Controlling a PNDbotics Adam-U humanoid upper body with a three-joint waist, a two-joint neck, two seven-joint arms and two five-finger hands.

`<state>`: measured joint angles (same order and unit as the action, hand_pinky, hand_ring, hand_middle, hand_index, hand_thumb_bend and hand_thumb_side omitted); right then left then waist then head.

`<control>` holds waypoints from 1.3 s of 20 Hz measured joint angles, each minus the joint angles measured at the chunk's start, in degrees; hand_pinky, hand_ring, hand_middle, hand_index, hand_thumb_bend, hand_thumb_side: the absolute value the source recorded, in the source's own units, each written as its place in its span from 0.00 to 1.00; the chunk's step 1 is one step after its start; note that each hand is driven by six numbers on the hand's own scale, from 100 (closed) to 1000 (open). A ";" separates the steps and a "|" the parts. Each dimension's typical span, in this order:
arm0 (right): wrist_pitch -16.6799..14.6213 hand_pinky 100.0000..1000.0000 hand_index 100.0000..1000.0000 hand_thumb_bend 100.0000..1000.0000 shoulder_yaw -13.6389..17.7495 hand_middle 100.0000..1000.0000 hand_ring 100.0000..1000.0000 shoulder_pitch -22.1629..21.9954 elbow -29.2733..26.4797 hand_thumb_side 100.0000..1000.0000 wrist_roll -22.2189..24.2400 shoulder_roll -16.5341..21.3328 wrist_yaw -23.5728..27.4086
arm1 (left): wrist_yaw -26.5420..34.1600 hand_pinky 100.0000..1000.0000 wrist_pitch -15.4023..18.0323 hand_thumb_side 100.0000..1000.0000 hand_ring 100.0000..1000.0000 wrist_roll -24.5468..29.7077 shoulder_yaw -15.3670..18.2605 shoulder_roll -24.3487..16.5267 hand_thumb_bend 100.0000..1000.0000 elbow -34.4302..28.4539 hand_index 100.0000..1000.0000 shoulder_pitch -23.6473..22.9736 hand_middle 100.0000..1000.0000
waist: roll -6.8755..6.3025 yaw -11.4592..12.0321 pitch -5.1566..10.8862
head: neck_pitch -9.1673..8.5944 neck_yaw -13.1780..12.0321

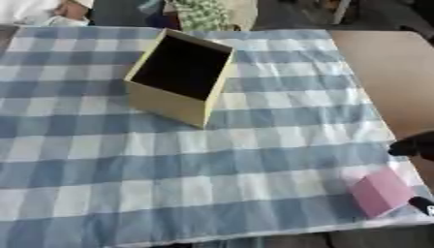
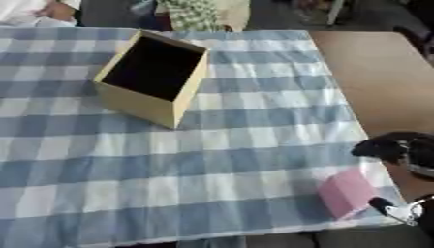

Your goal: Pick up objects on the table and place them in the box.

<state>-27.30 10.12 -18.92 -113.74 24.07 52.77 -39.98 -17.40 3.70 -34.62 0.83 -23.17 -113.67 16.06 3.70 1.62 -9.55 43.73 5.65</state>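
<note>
- Nearest the camera: pink block, small and box-shaped with matte faces, lying at the near right corner of the checked cloth, close to the cloth's edge.
- Right hand coming in from the right edge, black with silver parts, spread around the block: one dark part just above it, one finger tip low beside its near corner.
- Fingers wide, bracketing the block without closing; contact at the lower tip possibly there, hard to tell from either view.
- Left hand not visible anywhere.
- Step in hand, judging by the pose: reaching to grasp the block, not yet lifted.
- Next move calls for closing on the block's opposite faces, lifting clear of the soft cloth, then carrying far left and away to the box.
- Box: pale yellow card, square-sided, dark inside, open top, well apart from the block.
- Bare brown bench showing right of the cloth.
</note>
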 measured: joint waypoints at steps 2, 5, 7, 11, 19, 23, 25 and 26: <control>-0.17 0.94 1.00 0.20 -0.38 0.91 0.93 0.00 0.00 0.59 -0.73 0.01 -0.95 | 0.00 0.42 -0.01 0.85 0.59 0.01 0.00 0.00 0.15 0.00 0.66 0.00 0.54 | 0.00 0.00 0.00 | 0.00 -0.01; -0.46 0.94 1.00 0.19 -1.01 0.91 0.93 -0.01 0.00 0.58 -1.48 0.05 -1.91 | 0.00 0.42 -0.07 0.85 0.59 0.07 -0.01 0.00 0.15 0.00 0.66 0.00 0.54 | -0.04 0.01 -0.04 | 0.00 -0.01; -0.60 0.94 1.00 0.19 -1.40 0.91 0.93 -0.08 0.00 0.56 -1.63 0.10 -2.13 | 0.00 0.42 -0.10 0.84 0.59 0.11 -0.01 0.00 0.15 0.00 0.66 0.00 0.53 | -0.07 0.02 -0.09 | 0.00 -0.03; -0.59 0.94 1.00 0.20 -2.00 0.92 0.92 -0.28 0.00 0.54 -1.51 0.54 -2.30 | 0.00 0.42 -0.13 0.85 0.59 0.13 -0.02 0.00 0.15 0.00 0.66 0.00 0.54 | -0.09 -0.04 -0.12 | 0.00 -0.29; -0.07 0.94 1.00 0.23 -3.54 0.93 0.92 -0.24 0.00 0.57 -0.46 2.43 -3.71 | 0.01 0.42 -0.26 0.85 0.59 0.26 -0.32 -0.01 0.15 0.00 0.66 0.00 0.54 | -0.14 -0.43 -0.20 | 0.00 -1.30; -0.22 0.94 1.00 0.24 -4.10 0.93 0.92 0.29 0.00 0.58 -0.44 3.26 -4.05 | 0.01 0.42 -0.28 0.85 0.59 0.28 -0.33 -0.01 0.15 0.00 0.66 0.01 0.54 | -0.16 -0.43 -0.30 | -0.01 -1.47; -0.30 0.94 1.00 0.25 -4.23 0.93 0.92 0.64 0.00 0.58 -0.46 3.54 -4.31 | 0.03 0.42 -0.31 0.85 0.60 0.31 -0.33 -0.01 0.15 0.00 0.66 0.01 0.54 | -0.18 -0.39 -0.34 | -0.01 -1.46; -0.33 0.94 1.00 0.25 -4.32 0.93 0.92 0.85 0.00 0.59 -0.48 3.55 -4.40 | 0.03 0.42 -0.32 0.85 0.60 0.32 -0.33 -0.01 0.15 0.00 0.66 0.01 0.54 | -0.20 -0.37 -0.35 | -0.02 -1.45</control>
<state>-27.63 5.80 -18.07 -113.74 23.59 56.32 -44.37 -17.37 3.38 -34.30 0.50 -23.18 -113.67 16.07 3.50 1.25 -9.89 43.72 4.20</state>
